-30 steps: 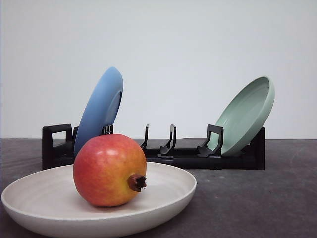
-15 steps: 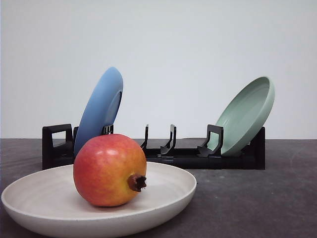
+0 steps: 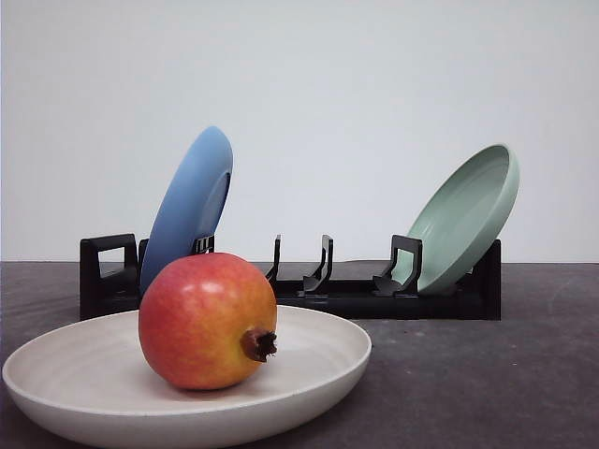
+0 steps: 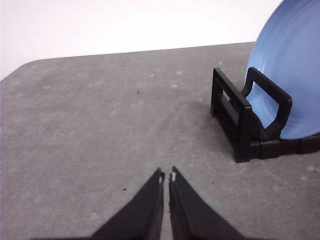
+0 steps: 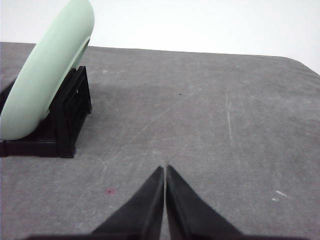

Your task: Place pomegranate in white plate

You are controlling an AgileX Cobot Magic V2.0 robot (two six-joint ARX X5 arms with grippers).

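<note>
The pomegranate [image 3: 208, 321], red fading to orange-yellow with its dark calyx stub facing right, rests inside the white plate [image 3: 318, 379] at the near left of the table in the front view. My left gripper [image 4: 166, 176] is shut with nothing between its fingers, over bare grey table beside the rack's end. My right gripper [image 5: 165, 169] is also shut and empty, above bare table to the side of the rack's other end.
A black dish rack [image 3: 337, 297] stands behind the white plate. A blue plate [image 3: 187, 206] leans in its left slot and a pale green plate [image 3: 468, 215] in its right. The rack end [image 4: 240, 117] and blue plate [image 4: 295, 65] sit near my left gripper; the green plate [image 5: 47, 75] near my right.
</note>
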